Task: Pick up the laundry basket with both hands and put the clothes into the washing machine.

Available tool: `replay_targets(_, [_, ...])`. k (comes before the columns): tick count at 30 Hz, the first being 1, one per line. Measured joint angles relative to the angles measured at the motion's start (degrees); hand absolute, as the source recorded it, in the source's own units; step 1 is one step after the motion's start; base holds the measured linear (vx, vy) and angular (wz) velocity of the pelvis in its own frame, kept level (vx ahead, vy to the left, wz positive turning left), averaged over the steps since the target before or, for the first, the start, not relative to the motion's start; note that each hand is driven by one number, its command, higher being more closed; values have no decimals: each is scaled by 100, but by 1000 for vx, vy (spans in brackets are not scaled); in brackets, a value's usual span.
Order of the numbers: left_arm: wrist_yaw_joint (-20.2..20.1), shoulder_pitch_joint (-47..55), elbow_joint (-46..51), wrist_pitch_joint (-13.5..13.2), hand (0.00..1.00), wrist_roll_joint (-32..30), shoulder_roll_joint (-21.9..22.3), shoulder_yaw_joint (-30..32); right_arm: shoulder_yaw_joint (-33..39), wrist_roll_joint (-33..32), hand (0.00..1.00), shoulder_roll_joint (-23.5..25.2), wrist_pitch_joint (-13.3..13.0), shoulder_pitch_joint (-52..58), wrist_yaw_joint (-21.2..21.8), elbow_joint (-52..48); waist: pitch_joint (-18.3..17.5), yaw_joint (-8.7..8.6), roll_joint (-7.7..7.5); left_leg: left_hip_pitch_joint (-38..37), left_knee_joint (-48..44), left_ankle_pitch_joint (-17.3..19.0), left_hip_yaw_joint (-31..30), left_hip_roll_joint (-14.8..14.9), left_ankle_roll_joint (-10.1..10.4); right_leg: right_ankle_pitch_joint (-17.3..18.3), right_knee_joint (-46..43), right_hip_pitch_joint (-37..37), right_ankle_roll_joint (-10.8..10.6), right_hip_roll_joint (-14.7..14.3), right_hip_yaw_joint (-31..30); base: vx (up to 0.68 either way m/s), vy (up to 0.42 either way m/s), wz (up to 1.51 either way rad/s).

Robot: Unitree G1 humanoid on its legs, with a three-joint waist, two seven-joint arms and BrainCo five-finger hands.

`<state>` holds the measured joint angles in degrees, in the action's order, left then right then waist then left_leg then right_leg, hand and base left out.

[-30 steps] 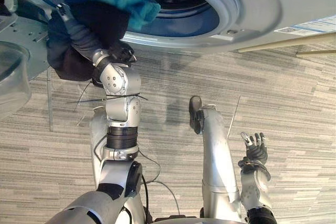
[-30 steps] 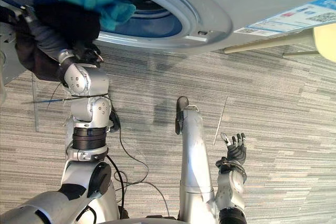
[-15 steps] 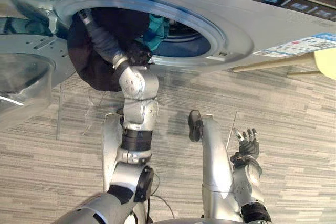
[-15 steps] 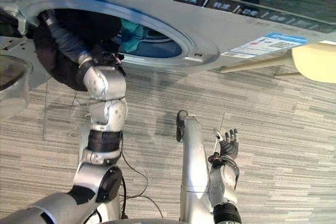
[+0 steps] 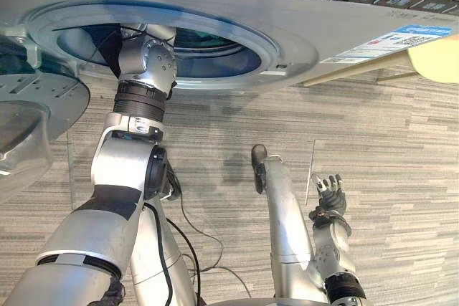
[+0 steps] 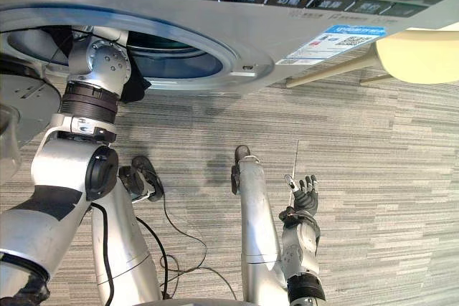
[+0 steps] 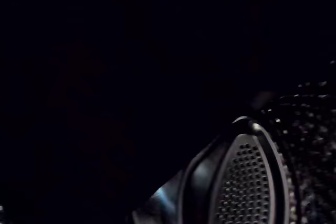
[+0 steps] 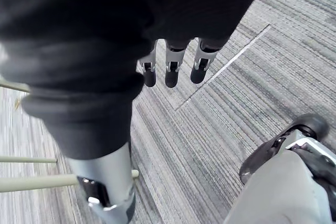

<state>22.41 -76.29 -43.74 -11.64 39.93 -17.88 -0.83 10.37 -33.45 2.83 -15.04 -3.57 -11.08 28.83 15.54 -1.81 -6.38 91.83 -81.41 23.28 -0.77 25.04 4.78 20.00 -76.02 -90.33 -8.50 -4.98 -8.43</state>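
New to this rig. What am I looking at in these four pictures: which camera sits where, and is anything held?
This is a humanoid robot loading a washer. The two wide pictures come from a stereo camera on its head, looking down at grey carpet.

The left arm reaches into the drum. The left hand is inside, so I cannot tell what it holds. Some dark cloth shows beside that arm at the opening. The door stands open on the robot's left.

The dark picture is from the left wrist camera, inside the drum, and shows a perforated paddle. The last picture is from the right wrist camera. The right hand hangs open over the carpet, empty.
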Motion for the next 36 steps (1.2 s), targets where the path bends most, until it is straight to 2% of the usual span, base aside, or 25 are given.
replay_targets(4, [-108, -4, -357, 95, 100, -10, 97, -152, -4, -2, 0, -22, -4, -1, -10, -102, 0, -51, 1, 152, -87, 47, 97, 36, -64, -52, 8, -181, -93, -55, -128, -8, 22, -11])
replay_targets(10, [-108, -177, -420, 246, 100, -44, 44, -65, 21, 10, 0, -73, -30, 0, -54, -106, 13, -79, 9, 355, -264, 131, 110, 117, -122, -111, 5, -346, -188, -140, -205, -8, 26, -13])
replay_targets(14, [-15, -990, -332, 331, 100, -191, -517, -4, 107, 7, 0, -79, -44, 69, -32, -111, 32, -80, 22, 446, -308, 155, 176, 118, -163, -144, 6, -457, -252, -144, -285, -12, 20, -3])
replay_targets(17, [357, -2015, 311, 343, 100, -803, -1293, -149, 348, -14, 0, -70, -102, 130, 8, -115, 178, -69, 55, 578, -371, 165, 142, 75, -188, -142, -48, -546, -262, -98, -265, -8, 28, 4])
replay_targets(18, [644, -2188, 573, -80, 100, -1281, -1480, -273, 426, -32, 0, -50, -128, 165, 18, -119, 216, -83, 54, 646, -405, 175, 132, 63, -205, -130, -86, -606, -276, -83, -260, 0, 0, 0])
replay_targets(20, [1167, -2223, 1118, 52, 100, -2144, -1763, -578, 562, -58, 0, -34, -165, 175, 51, -135, 375, -75, 69, 709, -486, 192, 84, 69, -232, -122, -165, -640, -285, -60, -210, 0, 0, 0])
replay_targets(22, [1815, -2245, 1141, 364, 100, -3111, -2038, -1004, 686, -112, 0, -23, -230, 206, 122, -191, 433, -66, 87, 749, -578, 202, 54, 33, -246, -114, -300, -713, -274, 45, -126, 6, 8, 11])
replay_targets(26, [2297, -2318, 1141, 648, 100, -3820, -2283, -1455, 686, -209, 0, -50, -331, 308, 118, -378, 467, -59, 115, 812, -632, 206, 32, 1, -255, -103, -360, -769, -257, 114, -79, -7, 8, 5])
replay_targets(27, [2357, -2327, 1140, 700, 0, -4005, -2290, -1463, 686, -230, 0, -57, -390, 336, 118, -383, 471, -51, 122, 853, -671, 209, 10, 3, -262, -103, -387, -794, -257, 115, -64, -3, 7, -5])
replay_targets(31, [2368, -2327, 855, 817, 0, -4473, -2260, -1455, 684, -249, 0, -60, -487, 353, 116, -380, 485, -47, 143, 888, -694, 210, -19, -8, -265, -102, -412, -804, -254, 124, -42, 0, 0, 0])
replay_targets(36, [1615, -2077, -21, 913, 0, -4219, -1838, -961, 652, -251, 0, -122, -482, 352, 105, -242, 497, 2, 163, 884, -693, 208, -25, -5, -266, -104, -403, -779, -253, 126, -33, 0, 0, 0])
